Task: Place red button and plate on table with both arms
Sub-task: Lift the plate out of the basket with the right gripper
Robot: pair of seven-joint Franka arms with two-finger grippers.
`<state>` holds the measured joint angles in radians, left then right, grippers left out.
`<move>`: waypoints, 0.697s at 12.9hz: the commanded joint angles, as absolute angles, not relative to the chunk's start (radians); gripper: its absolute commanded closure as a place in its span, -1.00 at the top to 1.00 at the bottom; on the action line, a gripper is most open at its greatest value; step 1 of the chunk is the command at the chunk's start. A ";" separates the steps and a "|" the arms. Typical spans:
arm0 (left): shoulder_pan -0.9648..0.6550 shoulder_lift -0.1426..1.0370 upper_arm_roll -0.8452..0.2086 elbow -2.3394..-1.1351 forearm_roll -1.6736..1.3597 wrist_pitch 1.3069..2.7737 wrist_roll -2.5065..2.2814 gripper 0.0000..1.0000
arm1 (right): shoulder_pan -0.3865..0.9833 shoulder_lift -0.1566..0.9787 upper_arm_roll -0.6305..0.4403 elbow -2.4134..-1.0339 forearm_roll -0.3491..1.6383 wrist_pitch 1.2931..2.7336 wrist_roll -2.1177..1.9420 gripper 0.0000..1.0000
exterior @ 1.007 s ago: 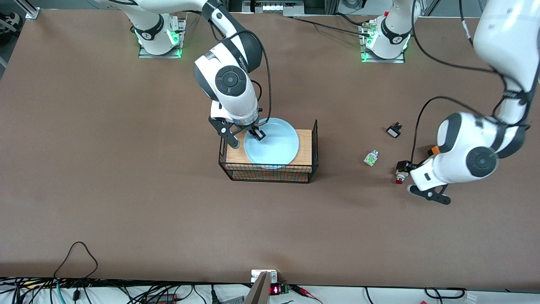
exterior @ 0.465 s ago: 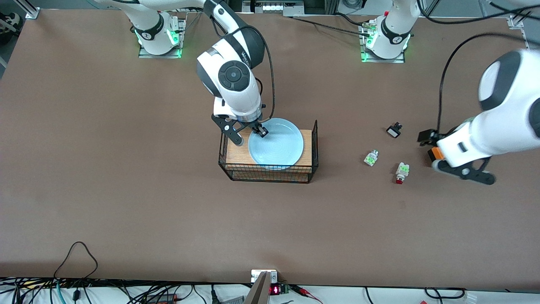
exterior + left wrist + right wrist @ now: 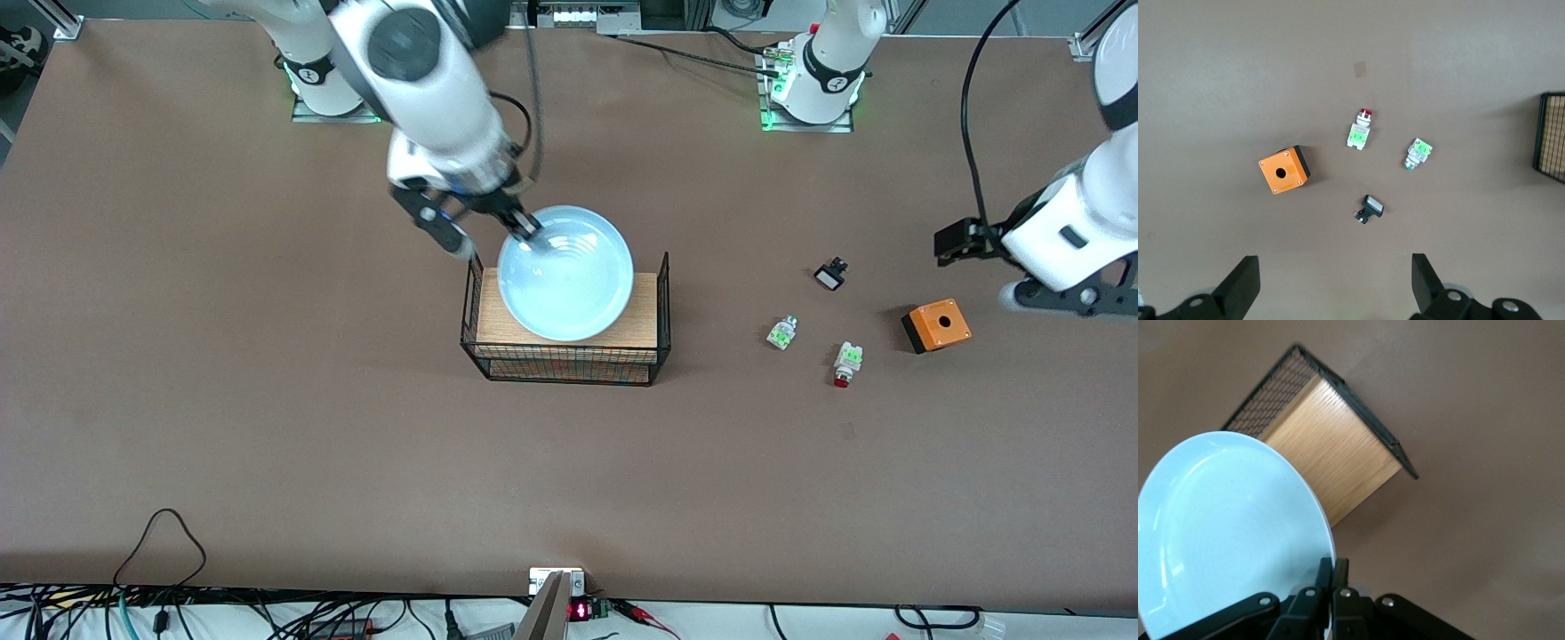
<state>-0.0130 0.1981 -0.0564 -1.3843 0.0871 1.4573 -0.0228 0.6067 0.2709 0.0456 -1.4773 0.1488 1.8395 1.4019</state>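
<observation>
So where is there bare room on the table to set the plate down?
The right gripper holds the plate above the wire rack. The table is bare from the rack toward the right arm's end and nearer the front camera. It is crowded around the red button, two similar parts and the orange box, with the open left gripper above.

The plate [image 3: 566, 276] was round, shallow, glossy and pale blue. It hung in the air, tilted, over the wood-topped wire rack [image 3: 646, 313], held at its rim.

The red button [image 3: 845, 364] was a tiny whitish part with a green block at one end and a red cap at the other. It lay on its side on the brown worktop [image 3: 267, 400], toward the left arm's end, red cap pointing toward the front camera.
</observation>
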 commanded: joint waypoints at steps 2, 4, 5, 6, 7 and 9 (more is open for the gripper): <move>-0.072 0.014 0.069 -1.672 0.029 1.692 0.127 1.00 | 0.484 0.189 0.049 -1.503 0.184 1.718 1.162 -1.00; -0.063 0.011 0.069 -1.677 0.031 1.666 0.163 1.00 | 0.382 0.184 0.048 -1.532 0.163 1.649 0.923 -1.00; -0.058 0.018 0.069 -1.664 0.031 1.640 0.167 1.00 | 0.321 0.173 0.048 -1.569 0.161 1.634 0.790 -1.00; -0.055 0.018 0.069 -1.663 0.031 1.638 0.169 1.00 | 0.260 0.172 0.048 -1.587 0.157 1.635 0.678 -1.00; -0.057 0.018 0.069 -1.663 0.031 1.635 0.170 1.00 | 0.205 0.173 0.048 -1.607 0.143 1.634 0.560 -1.00; -0.057 0.018 0.068 -1.660 0.031 1.635 0.170 1.00 | 0.132 0.176 0.048 -1.659 0.076 1.649 0.383 -1.00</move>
<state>-0.0470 0.0419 0.0568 -1.6435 0.0448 1.6428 0.1439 0.1885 0.1976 0.0283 -1.6002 0.1222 1.6412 0.5176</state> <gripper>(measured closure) 0.000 0.974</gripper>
